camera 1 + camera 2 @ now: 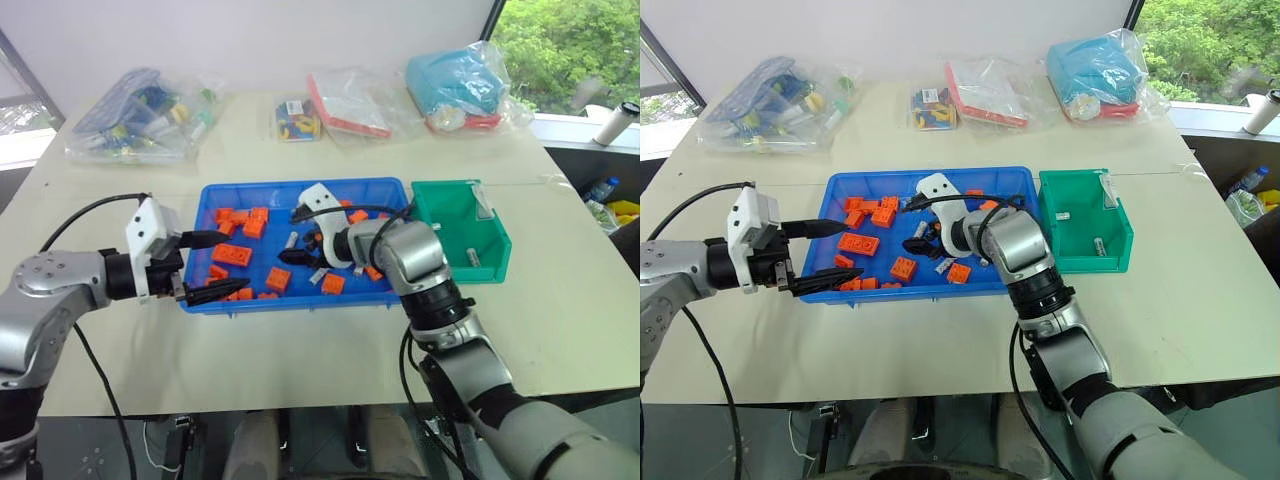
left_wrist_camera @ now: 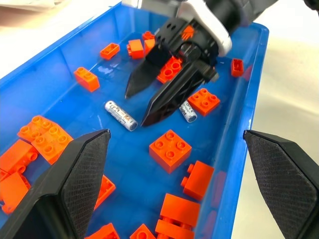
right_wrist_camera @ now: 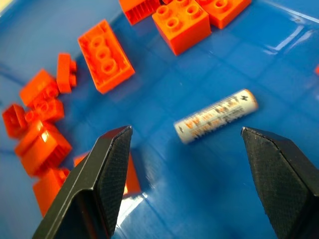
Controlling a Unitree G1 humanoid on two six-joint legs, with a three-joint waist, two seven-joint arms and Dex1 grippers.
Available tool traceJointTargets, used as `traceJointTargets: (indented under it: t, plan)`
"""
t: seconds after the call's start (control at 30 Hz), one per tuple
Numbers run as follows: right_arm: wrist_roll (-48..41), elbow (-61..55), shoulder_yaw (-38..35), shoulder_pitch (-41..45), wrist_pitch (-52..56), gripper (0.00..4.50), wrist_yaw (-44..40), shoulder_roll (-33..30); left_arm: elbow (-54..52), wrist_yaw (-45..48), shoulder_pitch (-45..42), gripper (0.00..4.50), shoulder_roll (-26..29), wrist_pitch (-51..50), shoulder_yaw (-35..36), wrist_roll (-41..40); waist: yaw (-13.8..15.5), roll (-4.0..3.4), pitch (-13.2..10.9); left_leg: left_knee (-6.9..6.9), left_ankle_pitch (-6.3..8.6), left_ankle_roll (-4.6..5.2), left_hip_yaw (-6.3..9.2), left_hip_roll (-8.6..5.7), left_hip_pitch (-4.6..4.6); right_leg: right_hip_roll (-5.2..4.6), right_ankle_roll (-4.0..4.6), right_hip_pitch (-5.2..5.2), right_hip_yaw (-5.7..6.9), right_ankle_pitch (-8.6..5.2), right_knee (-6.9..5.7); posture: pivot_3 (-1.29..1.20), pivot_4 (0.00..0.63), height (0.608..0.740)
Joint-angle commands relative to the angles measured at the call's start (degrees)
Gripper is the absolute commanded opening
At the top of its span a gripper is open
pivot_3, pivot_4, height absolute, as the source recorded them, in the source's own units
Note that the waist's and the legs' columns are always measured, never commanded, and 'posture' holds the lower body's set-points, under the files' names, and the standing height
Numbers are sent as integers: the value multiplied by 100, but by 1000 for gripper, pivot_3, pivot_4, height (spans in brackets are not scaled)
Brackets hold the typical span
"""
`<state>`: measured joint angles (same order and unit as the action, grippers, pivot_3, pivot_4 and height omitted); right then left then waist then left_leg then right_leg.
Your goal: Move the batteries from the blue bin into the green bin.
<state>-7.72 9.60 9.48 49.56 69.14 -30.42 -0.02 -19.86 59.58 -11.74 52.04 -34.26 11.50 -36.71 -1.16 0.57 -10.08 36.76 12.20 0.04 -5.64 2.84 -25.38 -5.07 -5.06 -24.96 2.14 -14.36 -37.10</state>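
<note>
The blue bin (image 1: 385, 188) sits mid-table, holding several orange blocks (image 1: 231, 254) and loose batteries. One battery (image 3: 217, 115) lies flat on the bin floor just ahead of my right gripper (image 3: 185, 129), which is open, empty and low inside the bin. In the left wrist view that battery (image 2: 120, 115) lies beside the right gripper (image 2: 135, 109), and a second battery (image 2: 188, 111) lies behind it. My left gripper (image 1: 225, 263) hovers open and empty over the bin's left front part. The green bin (image 1: 497, 245) touches the blue bin's right side and holds two small silvery cylinders (image 1: 1098, 244).
Clear plastic bags of parts line the table's far side: one at the left (image 1: 140, 112), a small one (image 1: 296, 118), a red-and-white one (image 1: 350, 105) and a blue one (image 1: 460, 85). A bottle (image 1: 615, 124) stands beyond the right edge.
</note>
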Motion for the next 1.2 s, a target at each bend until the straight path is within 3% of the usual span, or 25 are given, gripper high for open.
traceJointTargets:
  t: [0.03,0.5,0.77,1.03,1.2]
  plan:
    - [-140,308,-308,241,-83,3580,320,210,-43,27,-101,4500,-11,100,-4,18,7,0,0,1,0,0,0,0,0,0,0,0,0,0,0,0,150,736]
    - [-111,1472,-320,460,-753,3580,781,303,-96,21,38,4500,21,98,101,0,-3,3,2,6,0,1,7,0,0,1,0,7,4,0,0,0,150,736]
    - [-108,1493,-87,375,-808,57,713,221,-22,31,-96,4500,33,92,65,9,-10,4,3,6,0,0,10,1,0,1,0,7,5,0,0,0,150,736]
    - [-154,1055,110,369,-679,48,494,-54,194,84,-385,4500,-40,128,-117,68,-1,4,3,7,0,1,12,0,0,1,0,8,7,0,1,0,150,736]
    - [-716,-40,-480,775,-187,48,-10,-789,216,38,-600,4500,-282,27,-267,-27,25,4,1,11,0,1,16,0,-10,0,0,6,9,0,1,0,150,736]
